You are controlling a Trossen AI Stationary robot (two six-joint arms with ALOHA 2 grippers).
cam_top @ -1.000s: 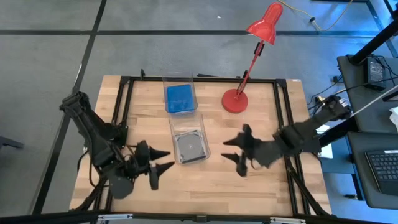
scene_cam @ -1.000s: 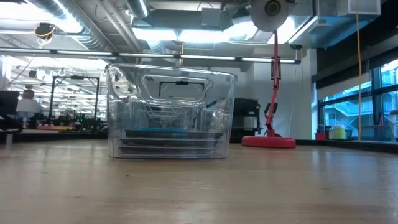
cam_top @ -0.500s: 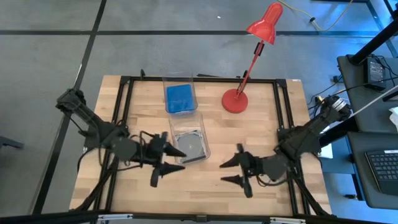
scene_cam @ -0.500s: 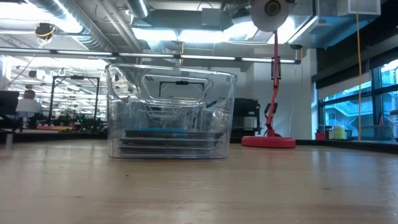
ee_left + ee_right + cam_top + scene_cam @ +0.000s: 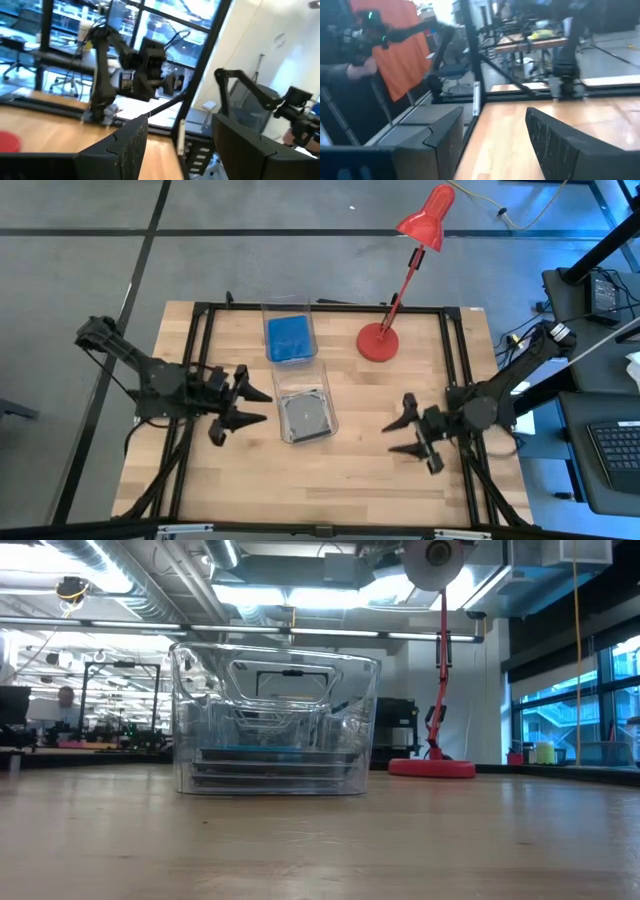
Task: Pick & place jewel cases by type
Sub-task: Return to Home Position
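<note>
Sorting looks finished to me, and I carry nothing.
My left pincer point(image 5: 266, 407) hangs half open at 9 o'clock of the near clear rectangular plastic bin point(image 5: 276, 380), and my right pincer point(image 5: 388, 438) is equally open at 4 o'clock. Grey see-through square jewel cases point(image 5: 305, 415) lie stacked inside it. Solid blue square jewel cases point(image 5: 290, 338) sit in the second clear bin point(image 5: 290, 307), at 12 o'clock on the wooden table point(image 5: 350, 480). I judge them light, stiff, slick and brittle, so I'd pinch opposite edges.

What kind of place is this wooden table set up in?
Probably an open-plan robotics lab: exposed silver ceiling ducts, distant rows of equipment benches, and a black computer keyboard beside the wooden table.
</note>
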